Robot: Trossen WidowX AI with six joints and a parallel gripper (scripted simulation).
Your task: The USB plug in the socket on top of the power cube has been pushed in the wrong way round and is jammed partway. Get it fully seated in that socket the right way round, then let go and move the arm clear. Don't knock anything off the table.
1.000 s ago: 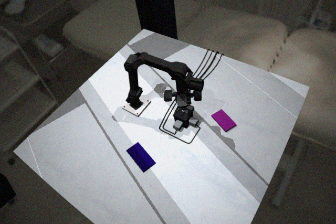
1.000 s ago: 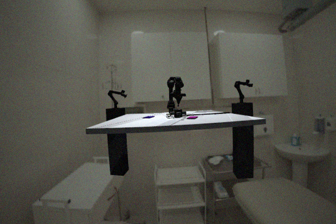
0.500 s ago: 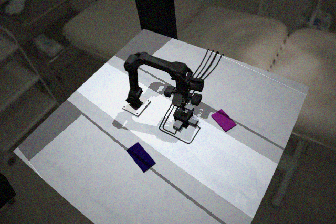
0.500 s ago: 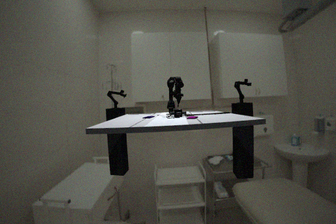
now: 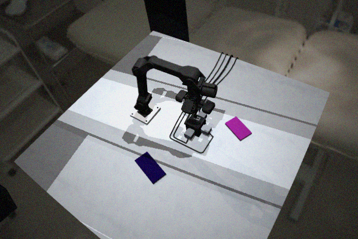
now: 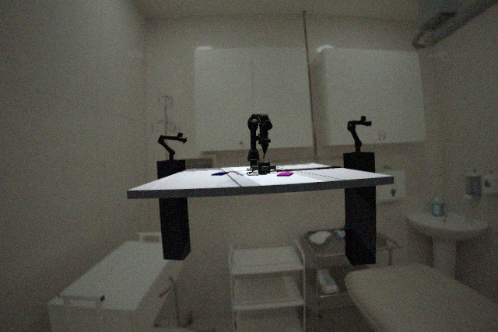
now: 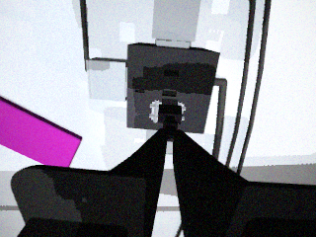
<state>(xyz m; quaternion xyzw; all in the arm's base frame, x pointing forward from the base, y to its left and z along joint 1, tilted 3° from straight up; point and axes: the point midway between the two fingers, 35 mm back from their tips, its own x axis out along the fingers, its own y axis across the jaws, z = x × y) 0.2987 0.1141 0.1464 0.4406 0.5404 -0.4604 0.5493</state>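
Note:
The power cube (image 5: 194, 125) (image 6: 264, 165) (image 7: 197, 111) is a dark block standing on the table, with small dark slots in its top. My gripper (image 5: 196, 113) (image 6: 264, 155) (image 7: 169, 135) points down over the cube, its fingertips pinched together on the small black USB plug (image 7: 170, 111). In the wrist view the plug lies over the part of the cube's top nearest the fingers, between white marks on both sides. The fingers and the plug's body hide the socket mouth. I cannot tell whether the plug's tip is inside it or just above, nor which way round it faces.
Light grey blocks (image 5: 189, 133) (image 7: 107, 79) stand out from the cube's sides. Black cables (image 5: 202, 151) (image 7: 220, 118) loop around it. A magenta slab (image 5: 238, 128) (image 6: 285, 174) (image 7: 37, 135) and a dark blue slab (image 5: 150, 167) (image 6: 219, 173) lie on the table.

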